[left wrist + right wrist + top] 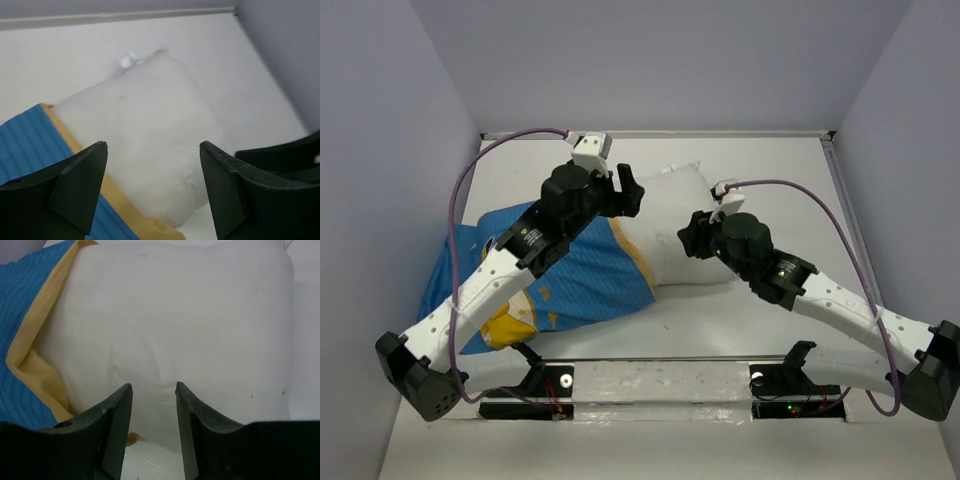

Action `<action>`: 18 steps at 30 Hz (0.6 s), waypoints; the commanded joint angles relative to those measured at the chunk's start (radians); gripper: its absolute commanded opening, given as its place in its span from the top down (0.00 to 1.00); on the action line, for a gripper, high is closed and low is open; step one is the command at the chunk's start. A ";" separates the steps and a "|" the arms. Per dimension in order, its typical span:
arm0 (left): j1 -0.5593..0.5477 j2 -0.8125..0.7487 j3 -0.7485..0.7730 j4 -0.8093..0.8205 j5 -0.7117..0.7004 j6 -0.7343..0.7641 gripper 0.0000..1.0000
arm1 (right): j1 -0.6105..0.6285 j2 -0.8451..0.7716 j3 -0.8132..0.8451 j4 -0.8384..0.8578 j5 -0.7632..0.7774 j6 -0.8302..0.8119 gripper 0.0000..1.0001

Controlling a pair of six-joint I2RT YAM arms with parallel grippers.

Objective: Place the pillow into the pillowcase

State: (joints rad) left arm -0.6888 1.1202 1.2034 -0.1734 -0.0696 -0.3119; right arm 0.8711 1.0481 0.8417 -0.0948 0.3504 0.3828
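White table [790, 190] carries the pillow [670, 225], partly inside the pillowcase [585, 285] (yellow hem showing); only wrist views show left hand [152, 145] and right hand [153, 385] spread open.

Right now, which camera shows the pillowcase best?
The top external view. It takes in nearly the whole pillowcase, blue side up with a yellow cartoon, though the left arm crosses it. Both wrist views catch only a blue corner and the yellow hem against the pillow.
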 commanded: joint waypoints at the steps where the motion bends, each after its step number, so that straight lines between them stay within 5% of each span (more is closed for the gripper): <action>1: 0.028 0.119 0.028 -0.149 -0.343 0.100 0.17 | -0.083 0.082 0.152 -0.069 -0.191 -0.125 0.60; 4: 0.046 0.196 0.077 -0.175 -0.396 0.120 0.23 | -0.116 0.157 0.220 -0.080 -0.266 -0.147 0.65; 8: 0.054 0.254 0.110 -0.196 -0.501 0.128 0.38 | -0.159 0.248 0.316 -0.088 -0.313 -0.173 0.51; 15: 0.098 0.337 0.117 -0.152 -0.435 0.132 0.51 | -0.251 0.476 0.485 -0.098 -0.488 -0.243 0.31; 18: 0.112 0.359 0.110 -0.126 -0.414 0.148 0.75 | -0.251 0.573 0.557 -0.132 -0.501 -0.321 0.30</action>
State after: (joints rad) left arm -0.5976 1.4475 1.2858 -0.3466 -0.4747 -0.1932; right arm 0.6201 1.5364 1.3151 -0.1940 -0.0727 0.1711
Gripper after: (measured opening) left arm 0.404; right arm 0.698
